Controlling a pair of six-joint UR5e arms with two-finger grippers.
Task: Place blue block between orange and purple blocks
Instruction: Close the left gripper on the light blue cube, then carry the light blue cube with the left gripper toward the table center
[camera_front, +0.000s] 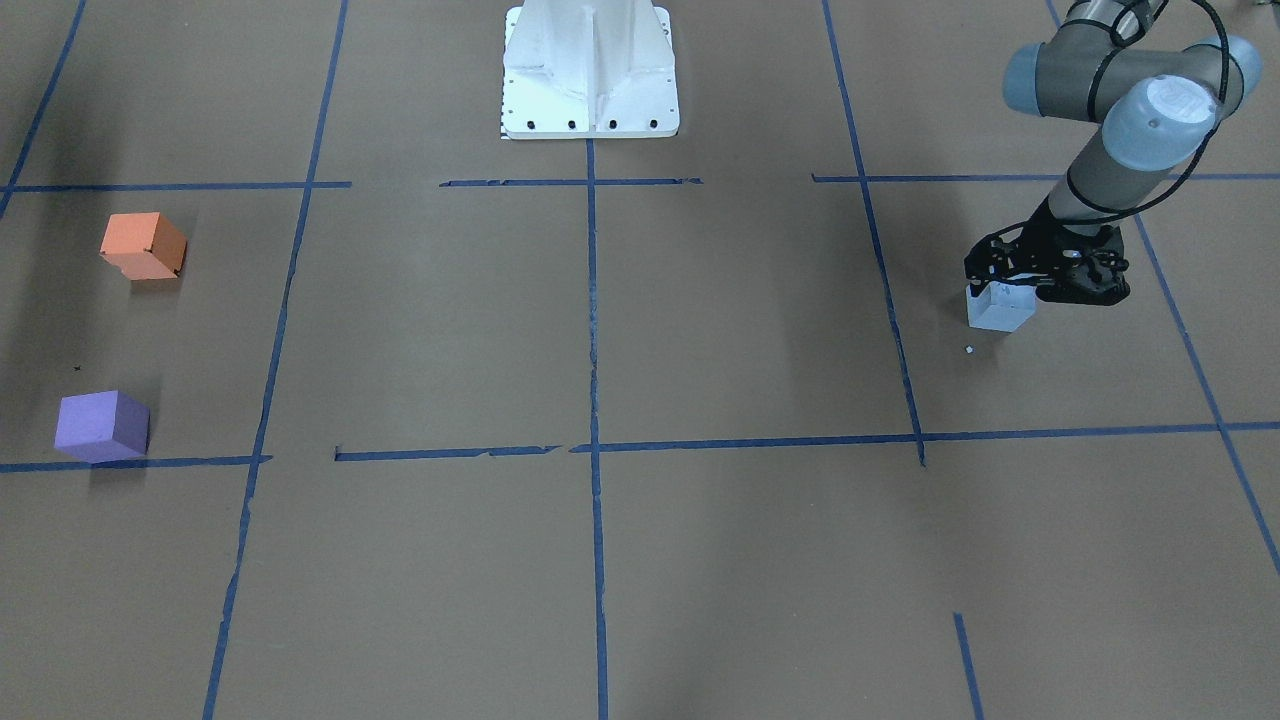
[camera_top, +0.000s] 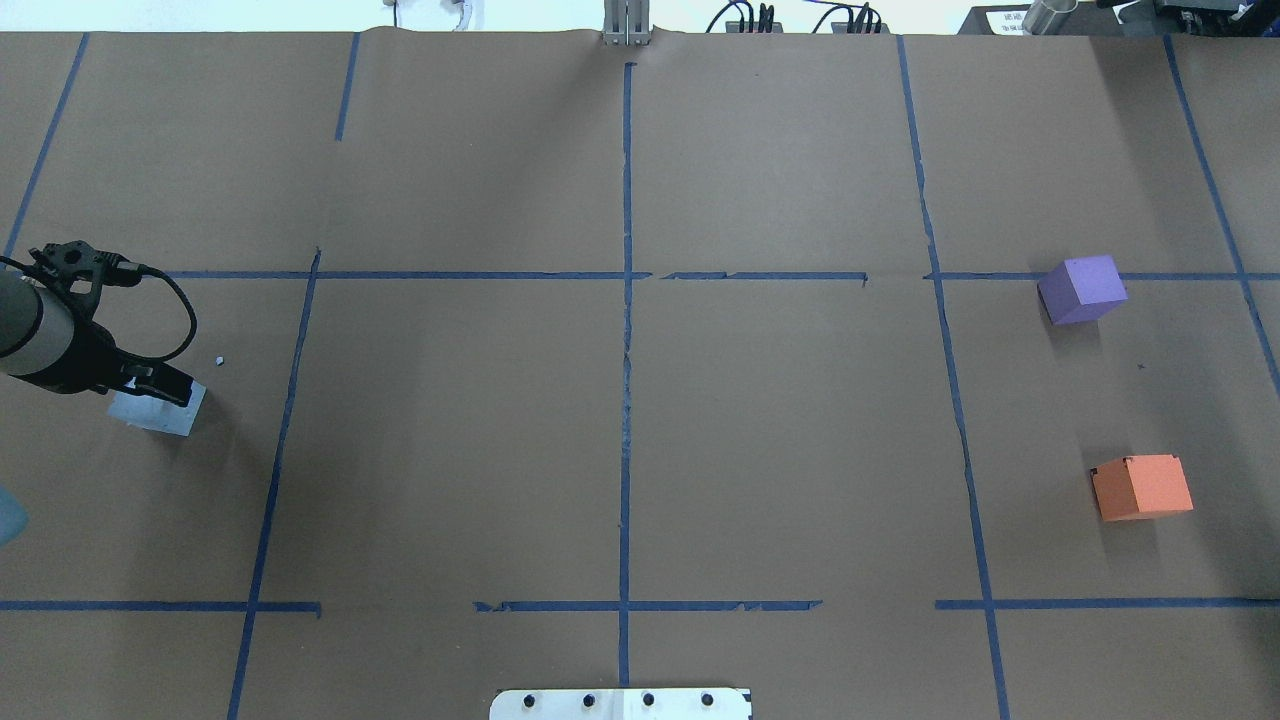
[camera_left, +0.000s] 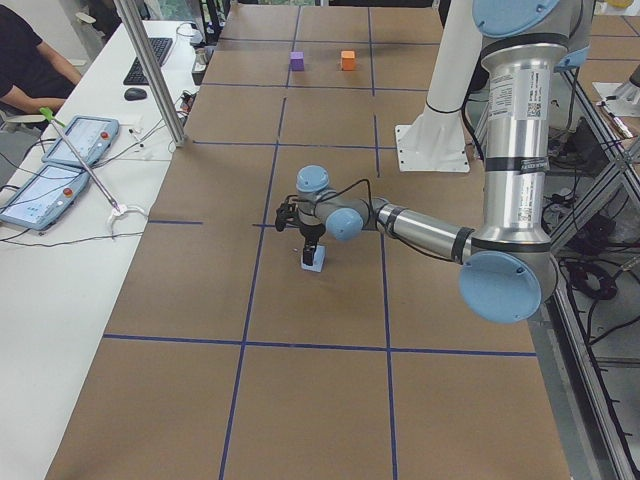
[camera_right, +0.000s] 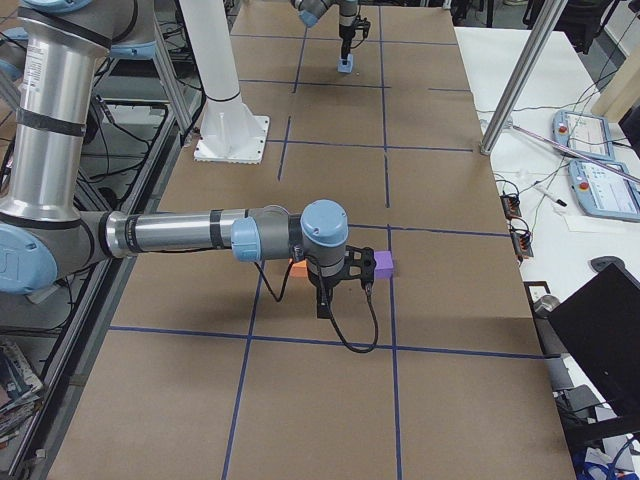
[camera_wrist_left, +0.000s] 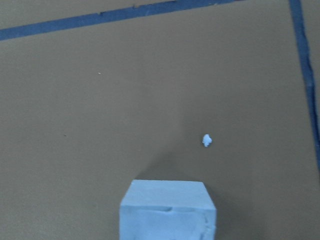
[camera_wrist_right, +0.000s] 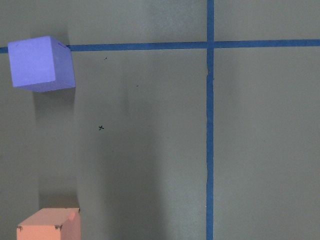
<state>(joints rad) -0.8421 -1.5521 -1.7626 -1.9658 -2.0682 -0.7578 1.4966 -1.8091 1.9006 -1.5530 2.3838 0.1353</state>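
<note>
You will find the blue block resting on the brown paper table, well out to the robot's left of the white base and somewhat farther out from it across the table. The left gripper sits directly over the block, its black fingers reaching down to the block's top edge. Whether the fingers are clamped on the block or merely around it, you cannot tell from these views; the left wrist view shows only the block low in the middle and no fingers. A small pale crumb lies near the block, on the side away from the base. The orange block and the purple block stand well out to the robot's right of the base, apart from each other with bare paper between them; the purple one is farther from the base than the orange one. Both are well apart from the blue block, on the opposite side of the base. The right gripper hangs above those two blocks, touching neither; its finger state cannot be judged, since only the side view shows it. Blue tape lines divide the paper into squares.
</note>
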